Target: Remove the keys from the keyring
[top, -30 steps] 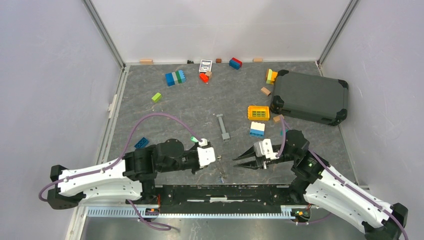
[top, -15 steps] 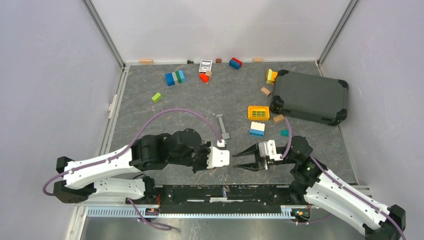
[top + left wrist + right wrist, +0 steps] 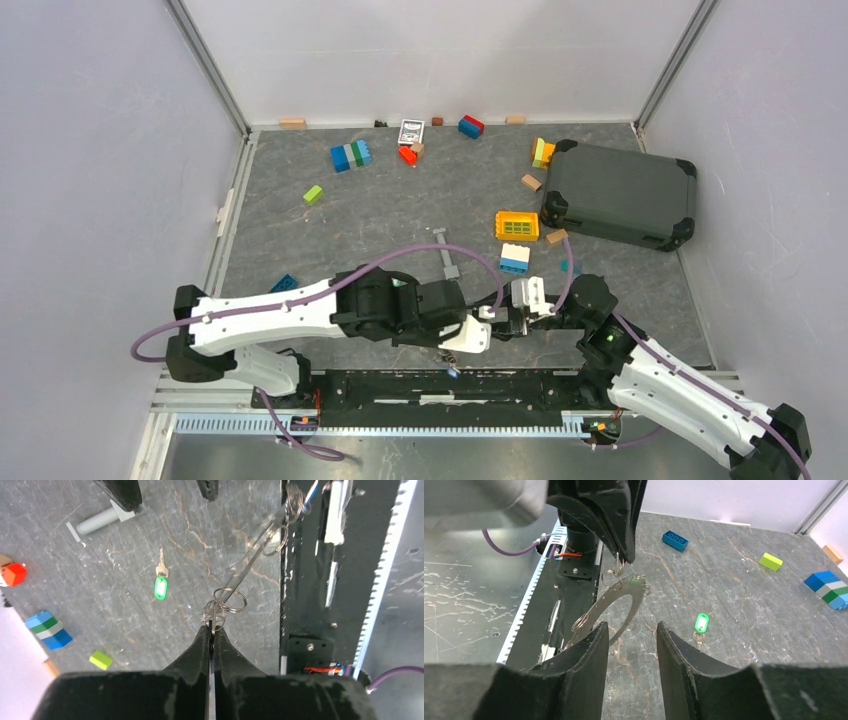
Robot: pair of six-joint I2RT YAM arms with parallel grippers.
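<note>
Wire of thin silver makes up the keyring [image 3: 218, 611]: small loops are linked to a larger, slender ring. It is held above the near edge of the tabletop [image 3: 125, 610], at the centre, just beside the black rail [image 3: 305, 605]. One small loop is pinched by the left gripper [image 3: 212, 630], whose fingers are pressed together on it. The right gripper [image 3: 631, 628] is spread, and the large ring's curve is seen between its fingertips; whether it is touched cannot be told. A green-headed key [image 3: 160, 584] lies flat on the tabletop, apart from the keyring and farther in.

In the left wrist view the ring is seen from above, with more loops at its other end over the rail; whether keys hang there cannot be told. A grey metal bar [image 3: 105, 520] is shown beyond the key. In the right wrist view the ring is seen hanging below the left gripper's tips, with a blue brick [image 3: 675, 540] farther off. In the top view the grippers are shown meeting at the near centre, while the keyring is partly seen and the key is hidden under the left arm [image 3: 290, 310]; only there is a dark case [image 3: 620, 195] shown, at the far right.
</note>
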